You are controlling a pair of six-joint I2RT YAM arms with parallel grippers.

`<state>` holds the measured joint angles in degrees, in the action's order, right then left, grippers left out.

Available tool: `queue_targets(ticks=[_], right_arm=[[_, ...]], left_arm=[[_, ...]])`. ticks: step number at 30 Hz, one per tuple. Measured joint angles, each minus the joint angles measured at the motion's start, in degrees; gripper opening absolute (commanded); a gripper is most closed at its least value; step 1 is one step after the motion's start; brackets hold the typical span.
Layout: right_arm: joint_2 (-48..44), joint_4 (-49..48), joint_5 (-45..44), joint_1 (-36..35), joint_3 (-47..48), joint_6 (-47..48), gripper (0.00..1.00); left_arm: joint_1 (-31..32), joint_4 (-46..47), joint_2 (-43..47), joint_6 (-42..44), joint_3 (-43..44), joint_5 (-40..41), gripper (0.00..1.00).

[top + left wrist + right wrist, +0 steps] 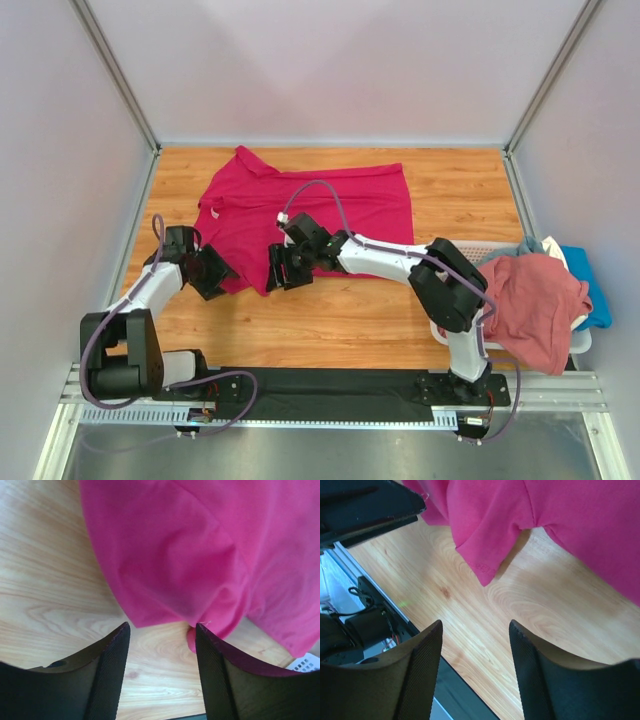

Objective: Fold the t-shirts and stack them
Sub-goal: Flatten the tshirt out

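Spread wide on the left gripper [161, 628], nothing pinched. Just ahead of the fingertips lies the near edge of the magenta-red t-shirt [200, 555], with a small rolled lip of cloth dipping toward the right-hand finger. Spread wide on the right gripper [476, 625] as well, holding nothing. Ahead of those jaws sits a pointed corner of the same shirt, and under the gap only bare wooden table [545, 605].

Looks like the set-up for a first fold: spread loosely beyond both pairs of jaws, rumpled, not yet folded. Calls next for lowering each gripper onto that near edge, closing on cloth rather than wood, then drawing the cloth apart to straighten it and letting go.

Farther out, beyond the right arm, heaped in and over the white basket [470, 248] and waiting their turn: dusty pink shirt [530, 300], blue shirt [592, 285], whitish shirt [545, 250].
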<state>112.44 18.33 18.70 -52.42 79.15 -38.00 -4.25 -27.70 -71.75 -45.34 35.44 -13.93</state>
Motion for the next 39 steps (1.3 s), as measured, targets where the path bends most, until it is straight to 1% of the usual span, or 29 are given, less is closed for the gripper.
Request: queue_targets(ticks=[1,3,9,10,11,12,14,15,16,18,20,21,23,24,25,30,35,39], right_arm=[[0.85,-0.83,0.44,-0.13,0.0,-0.96,0.56],[2.34,-2.14,1.03,-0.15,-0.04,-2.69,0.55],[5.51,-5.38,1.64,-0.15,-0.48,-6.67,0.53],[5.99,-5.77,1.66,-0.15,-0.48,-7.13,0.52],[6.47,-6.05,1.66,-0.15,-0.48,-7.58,0.48],[6.95,-6.32,1.73,-0.17,-0.46,-8.04,0.45],[8.13,-6.84,2.1,-0.15,-0.22,-9.09,0.39],[8.79,-6.97,2.51,-0.15,0.42,-9.55,0.38],[9.38,-7.06,2.47,-0.17,1.09,-9.97,0.37],[10.25,-7.08,2.58,-0.17,2.21,-10.47,0.36],[10.71,-7.02,2.56,-0.17,2.75,-10.69,0.33],[10.88,-7.02,2.56,-0.17,2.99,-10.84,0.29],[11.58,-6.86,2.49,-0.17,3.74,-11.02,0.17],[12.02,-6.67,2.54,-0.17,4.15,-11.08,0.1],[12.39,-6.47,2.67,-0.17,4.5,-11.23,0.0],[12.74,-4.81,4.09,0.11,4.92,-11.89,0.0],[11.17,0.52,10.27,1.92,4.94,-11.98,0.0],[8.13,3.85,15.43,3.98,4.94,-11.67,0.0]], left_arm=[[-0.37,0.48,-1.14,-0.35,-0.09,-0.17,0.59],[-0.81,0.61,-2.89,-0.74,-0.31,-0.42,0.57],[-1.14,-0.39,-3.91,-0.94,-0.52,0.13,0.6],[-1.14,-0.57,-3.76,-0.96,-0.52,0.39,0.59],[-1.14,-0.72,-3.52,-0.98,-0.52,0.79,0.58],[-1.14,-0.81,-3.28,-1.01,-0.52,1.16,0.52],[-1.16,-0.74,-3.13,-1.07,-0.52,1.92,0.45],[-1.22,-0.74,-3.28,-1.05,-0.52,2.16,0.38],[-1.29,-0.63,-3.65,-0.92,-0.52,2.25,0.36],[-1.6,-0.22,-4.7,-0.72,-0.46,2.23,0.25],[-2.29,0.09,-6.32,-0.44,0.0,1.36,0.22],[-2.62,0.28,-7.04,-0.28,0.35,0.85,0.16],[-3.06,0.72,-8.11,0.07,1.01,0.35,0.1],[-3.23,0.87,-8.39,0.26,1.18,0.24,0.0],[-3.41,0.92,-8.44,0.37,1.27,0.22,0.0],[-3.82,-1.18,-7.52,2.01,2.43,0.66,0.0],[-3.82,-6.62,-1.09,4.85,5.92,4.2,0.0],[-3.82,-10.71,4.48,7.93,8.72,7.96,0.0]])
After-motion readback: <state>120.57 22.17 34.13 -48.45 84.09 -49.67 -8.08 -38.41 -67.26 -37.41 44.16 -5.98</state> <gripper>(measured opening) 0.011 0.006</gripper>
